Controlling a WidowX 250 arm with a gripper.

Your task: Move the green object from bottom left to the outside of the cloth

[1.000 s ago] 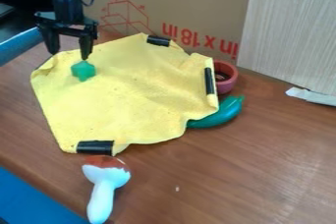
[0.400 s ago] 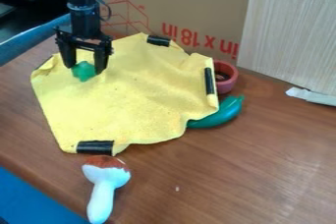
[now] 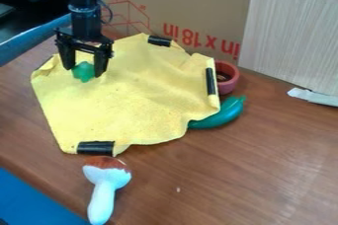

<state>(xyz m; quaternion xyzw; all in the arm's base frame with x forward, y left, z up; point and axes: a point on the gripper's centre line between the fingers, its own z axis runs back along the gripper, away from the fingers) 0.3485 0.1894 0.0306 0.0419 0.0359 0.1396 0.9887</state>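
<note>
My hand (image 3: 84,71) hangs open over the upper left part of the yellow cloth (image 3: 132,100), pointing down from my black arm (image 3: 85,17), which comes in at the top edge of the view. I have my fingers spread, one to either side of the small green object (image 3: 84,72), which sits on the cloth between them, near its upper left corner. I cannot tell whether either finger touches it.

The cloth lies rumpled on the brown wooden tabletop (image 3: 237,169), with black strips on its top edge (image 3: 159,41), its right edge (image 3: 210,81) and its lower edge (image 3: 96,148). Just beside the right edge I see a red bowl (image 3: 228,86) with something dark inside. Below the bowl, a long green toy (image 3: 224,115) rests on the wood, slanting up to the right, its lower left end against the cloth's edge. Near the bottom of the view, just below the lower strip, lies a mushroom (image 3: 102,189), its brown and white cap toward the cloth.

Behind all this stands a cardboard box (image 3: 185,7), with a pale board (image 3: 290,31) in front of it at the right.
</note>
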